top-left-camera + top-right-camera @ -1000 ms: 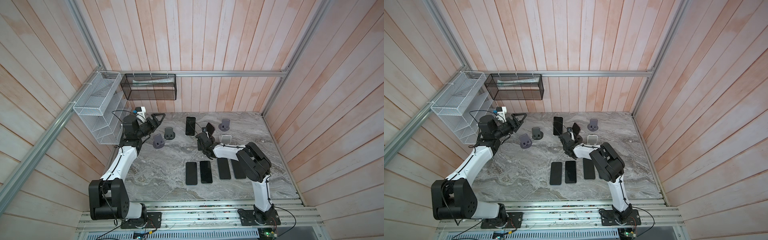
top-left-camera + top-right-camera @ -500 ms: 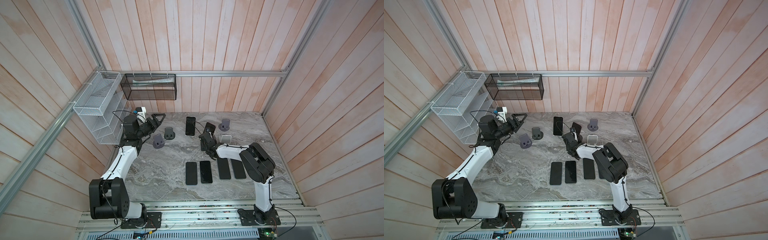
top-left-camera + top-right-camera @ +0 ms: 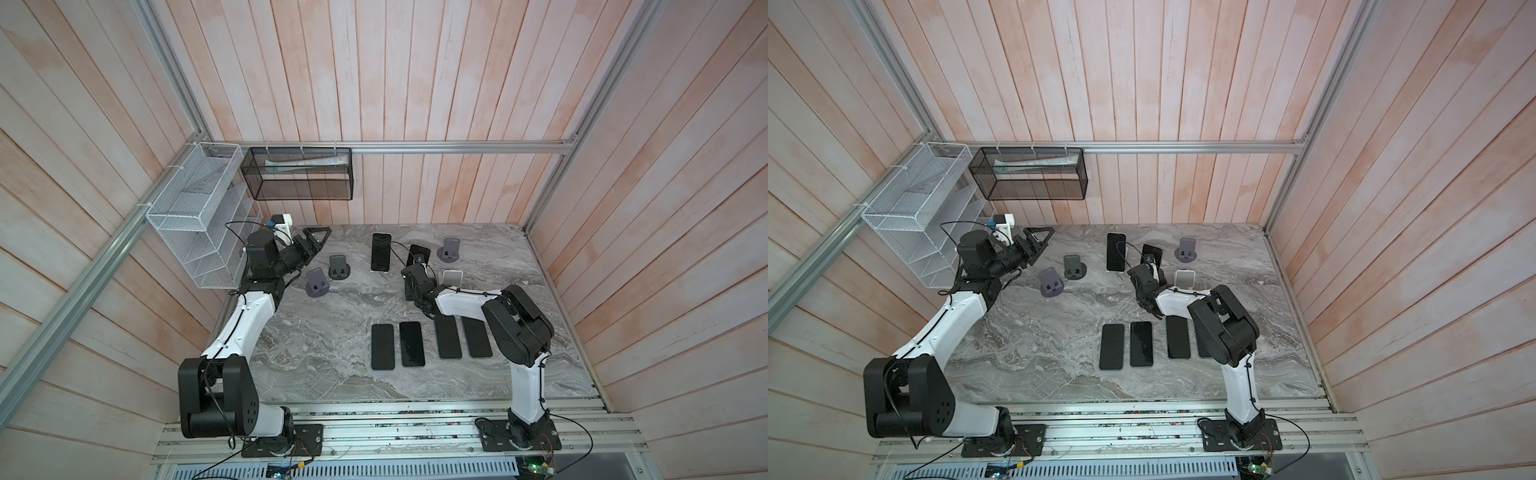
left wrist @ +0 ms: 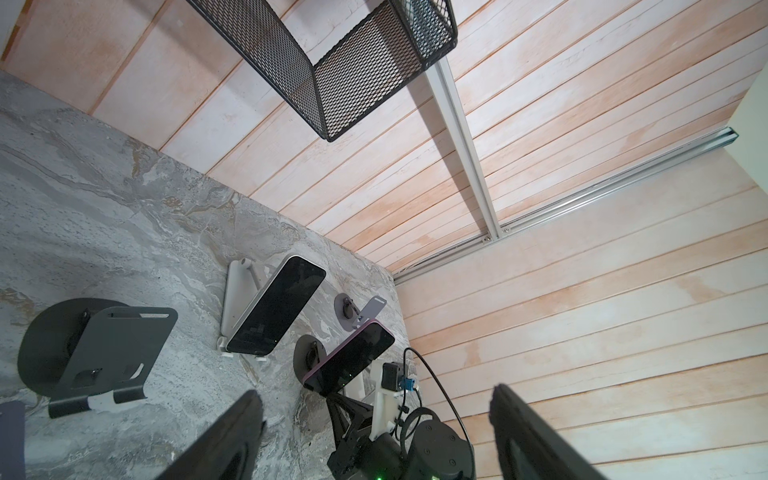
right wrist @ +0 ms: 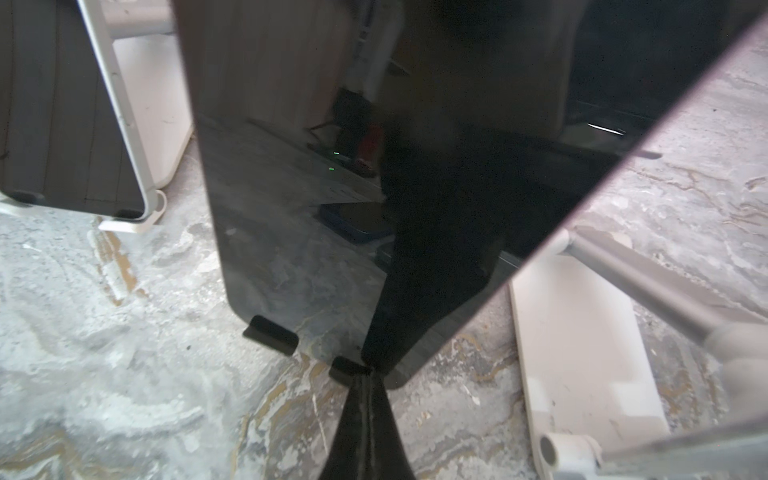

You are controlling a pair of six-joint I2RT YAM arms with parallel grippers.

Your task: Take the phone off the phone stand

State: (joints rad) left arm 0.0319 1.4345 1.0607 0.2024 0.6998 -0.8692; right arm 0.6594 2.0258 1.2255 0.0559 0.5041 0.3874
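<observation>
White wire rack on the wall at far left in both top views, black mesh basket just right of it. Left fingers hang over the upper left corner of the counter, spread wide with nothing between them. The left wrist view shows the same wide gap.

Right of them are two empty stands, near each other: grey-purple stand and dark stand. At centre top, second phone leans on a white stand, screen dark.

Just right of it is the phone, pink-edged, seated tilted on the phone stand, which has a dark round base. In the right wrist view its bottom edge sits behind the stand's two lips.

Right fingers are clenched together with nothing between them. Their tips are at the phone's lower corner beside one lip; touching or just short, cannot tell.

Further right, purple stand is empty at upper right. Empty white holder is just below it in frame.

Four flat phones lie in a row at lower centre of the counter, screens up. The right arm crosses over the right-hand pair.
</observation>
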